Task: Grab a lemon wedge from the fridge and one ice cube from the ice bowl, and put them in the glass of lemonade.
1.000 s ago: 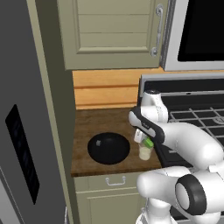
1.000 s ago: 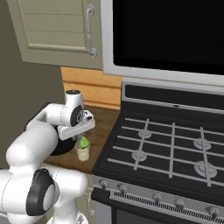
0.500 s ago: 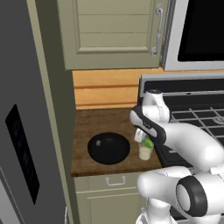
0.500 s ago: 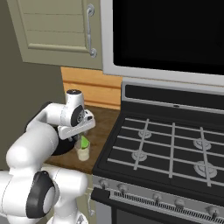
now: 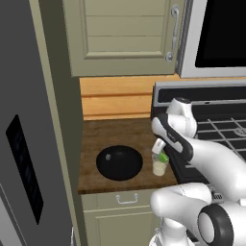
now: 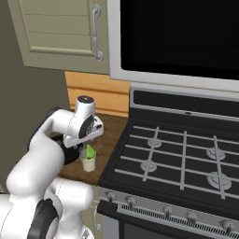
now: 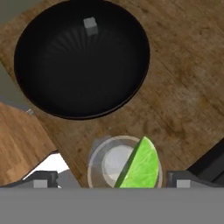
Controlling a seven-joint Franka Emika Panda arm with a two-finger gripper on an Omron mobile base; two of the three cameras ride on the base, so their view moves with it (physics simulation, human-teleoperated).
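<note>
Green-yellow lemon wedge [image 7: 141, 166] rests tilted in the mouth of the glass of lemonade [image 7: 124, 162], its upper edge leaning on the rim, directly beneath the gripper [image 7: 113, 180], whose fingers [image 7: 41, 179] stand spread wide apart and grasp nothing. The glass stands on the wooden table [image 7: 183, 83], just beside the black ice bowl [image 7: 81, 59], which contains one small grey ice cube [image 7: 90, 25] near its far wall. In the left base view the fridge [image 5: 29, 144] stands at the left, the glass [image 5: 160, 164] at the table's stove-side edge. Judged risks: a wedge perched on the rim could tip out, and fingers dropped or swung low toward the bowl could knock the light tumbler over; the tiny cube may slip against the glossy bowl wall.
</note>
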